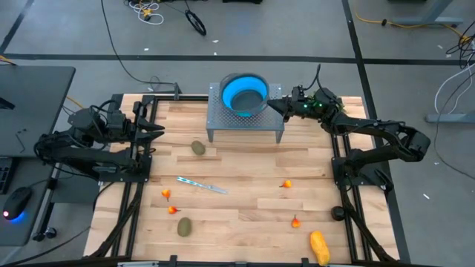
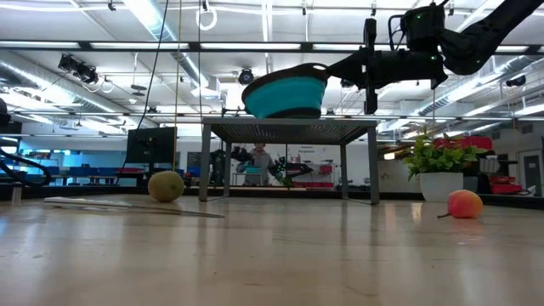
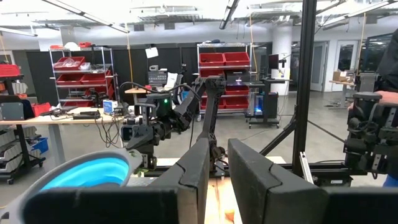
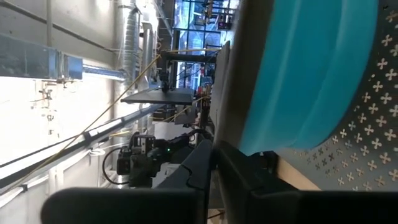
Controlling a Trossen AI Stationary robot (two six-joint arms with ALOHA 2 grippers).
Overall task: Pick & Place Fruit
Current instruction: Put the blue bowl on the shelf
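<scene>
Fruit (image 1: 199,148) lies scattered over the wooden table (image 1: 245,185): we see one kiwi-like oval near the perforated metal stand (image 1: 245,126), a second kiwi (image 1: 184,226) toward the front edge, a long yellow-orange piece (image 1: 320,247) at the front right corner, and four tiny red-orange ones (image 1: 287,184) spread across the front half. A slim silvery stick (image 1: 202,185) lies between them. On the stand sits a blue bowl (image 1: 245,93) (tilted, judging by the low view). Our right gripper (image 1: 273,104) is at the bowl's rim, its fingers (image 4: 205,155) pinched on the edge. Our left gripper (image 1: 157,130) hangs at the table's left edge, well apart from any fruit, fingers (image 3: 202,168) nearly pressed together, holding nothing
</scene>
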